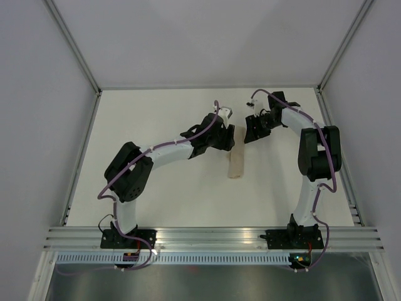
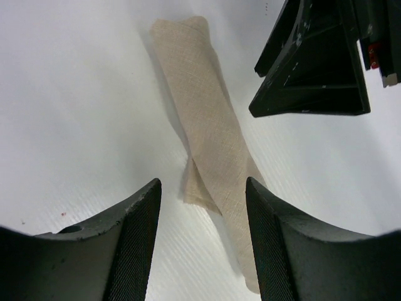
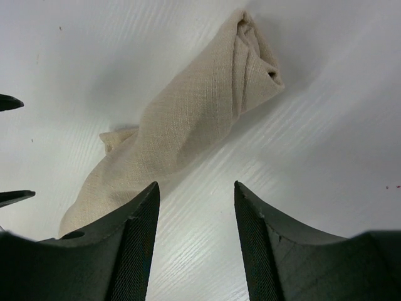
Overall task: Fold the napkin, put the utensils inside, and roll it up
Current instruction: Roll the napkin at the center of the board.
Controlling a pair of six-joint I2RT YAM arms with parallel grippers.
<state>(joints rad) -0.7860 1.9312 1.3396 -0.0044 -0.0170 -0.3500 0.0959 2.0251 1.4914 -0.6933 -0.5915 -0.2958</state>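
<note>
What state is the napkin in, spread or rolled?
Rolled: the napkin lies as a narrow tube, layers spiralling at one end, a flap loose.

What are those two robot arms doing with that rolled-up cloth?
The plain tan-beige cloth napkin lies rolled into a slim bundle on the white table, with one loose corner poking out of its side. The left gripper and the right gripper sit close on either side of the roll's far end. Both have their jaws open and neither is holding it. No fork or other cutlery shows, so I cannot tell whether any is wrapped inside.
</note>
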